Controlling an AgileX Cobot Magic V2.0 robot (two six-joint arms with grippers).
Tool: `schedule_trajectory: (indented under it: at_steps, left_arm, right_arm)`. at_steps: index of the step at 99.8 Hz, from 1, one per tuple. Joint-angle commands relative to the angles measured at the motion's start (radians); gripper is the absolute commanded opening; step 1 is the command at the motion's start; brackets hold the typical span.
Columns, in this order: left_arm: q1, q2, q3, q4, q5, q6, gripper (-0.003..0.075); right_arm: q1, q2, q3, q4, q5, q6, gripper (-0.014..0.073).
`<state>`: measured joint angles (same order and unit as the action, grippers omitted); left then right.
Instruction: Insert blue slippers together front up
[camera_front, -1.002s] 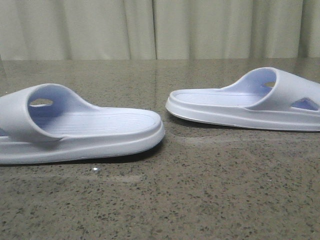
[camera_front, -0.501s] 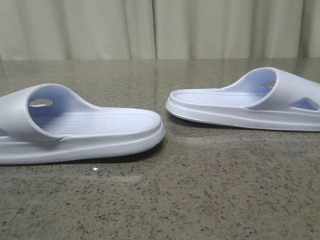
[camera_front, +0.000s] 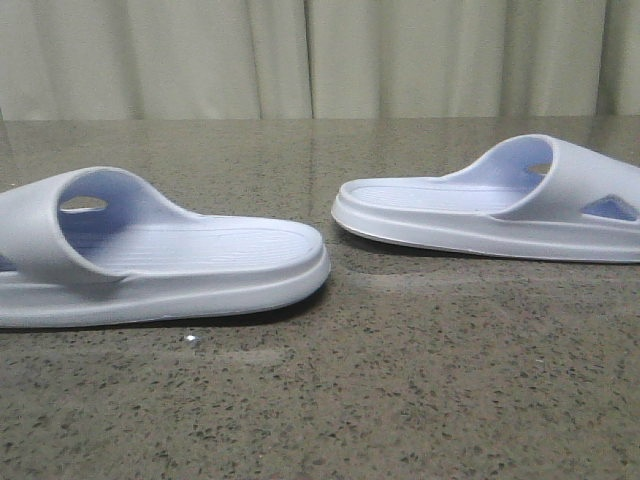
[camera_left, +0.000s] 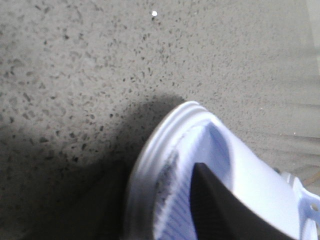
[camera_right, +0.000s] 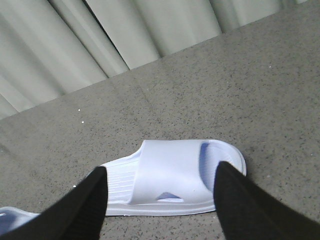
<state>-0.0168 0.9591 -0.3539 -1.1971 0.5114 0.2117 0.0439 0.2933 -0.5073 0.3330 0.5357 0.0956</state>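
Two pale blue slippers lie upright on the stone table. The left slipper (camera_front: 170, 255) has its heel end toward the middle and runs off the left edge of the front view. The right slipper (camera_front: 480, 205) lies farther back. In the left wrist view my left gripper (camera_left: 157, 170) straddles the rounded toe rim of the left slipper (camera_left: 175, 130). One finger (camera_left: 220, 210) is on the ribbed footbed and the other is outside the sole, the jaws drawn in on the wall. My right gripper (camera_right: 161, 172) is open above the right slipper (camera_right: 170, 175). Neither gripper shows in the front view.
The speckled grey-brown stone table (camera_front: 400, 380) stretches to the front. Pale curtains (camera_front: 320, 55) hang behind its far edge. A gap of bare table (camera_front: 330, 225) separates the two slippers.
The heel end of the left slipper has shifted very slightly to the right and down. The right slipper has not moved.
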Motion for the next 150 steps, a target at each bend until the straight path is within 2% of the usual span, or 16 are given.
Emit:
schedule_trajectory:
  at_steps: [1,22,37,59,110,132,150]
  left_arm:
    - [-0.005,0.0,-0.018,0.001,0.007,0.002,0.015]
    - [-0.005,0.0,-0.018,0.036,-0.02,0.007,0.0015]
    - [-0.005,-0.003,-0.018,-0.011,-0.025,0.03,0.0016]
    - [-0.005,-0.043,-0.018,-0.241,0.016,0.16,0.0016]
    - [-0.005,-0.259,-0.018,-0.361,0.099,0.158,0.0016]
    - [-0.005,-0.275,-0.018,-0.361,0.101,0.158,0.0016]
    - [-0.005,-0.275,-0.018,-0.36,0.101,0.158,0.0016]
  right_arm:
    - [0.002,0.021,-0.031,0.011,-0.08,0.0,0.0393]
    - [0.002,0.021,-0.031,0.011,-0.08,0.0,0.0393]
    - [0.002,0.021,-0.031,0.011,-0.084,0.0,0.0393]
    - [0.002,0.021,-0.031,0.011,-0.089,0.0,0.0393]
    - [0.002,0.03,-0.031,0.002,-0.156,0.0,0.0393]
    - [0.002,0.172,0.002,-0.017,-0.218,0.002,0.0393]
    - [0.002,0.341,0.016,-0.017,-0.305,0.075,0.0392]
